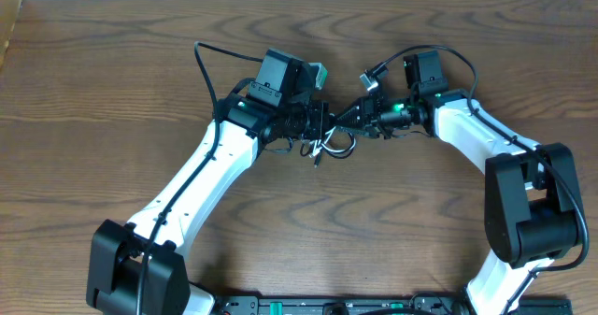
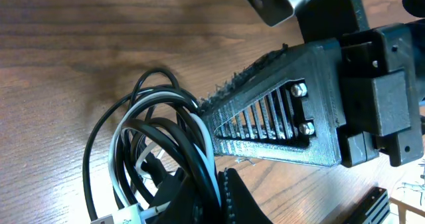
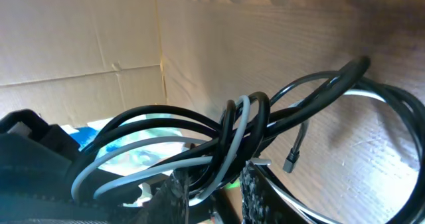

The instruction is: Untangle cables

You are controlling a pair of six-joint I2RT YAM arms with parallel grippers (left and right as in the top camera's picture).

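Cables (image 1: pixel 329 148) sit in one knotted bunch at mid-table, just on the bases' side of where the two grippers meet, with black loops and a white one wound through each other. The brown table (image 1: pixel 392 231) lies under them. Whether the lowest loops touch the wood I cannot tell from above.

The left gripper (image 1: pixel 321 125) comes in from the left with its jaws closed tight. Its wrist view shows the cords running down into them at the bottom edge (the pinch itself is cut off by the frame). A white plug (image 2: pixel 121 217) shows at that view's lower edge, at the end of the white cord. The loops there fan upward and to the left over the wood and throw a soft shadow on it.

The right gripper (image 1: pixel 361 117) reaches in from the right, almost tip to tip with the left one. Its ribbed finger (image 2: pixel 265 127) pokes into the side of the bunch. Its jaws stand narrow, part open around strands: in its own wrist view, black and grey-white cords pass between the two fingers and loop away on both sides. A small black plug (image 3: pixel 290 161) dangles from one thin cord just right of the fingers. Cardboard (image 3: pixel 80 44) fills the left background of that view.
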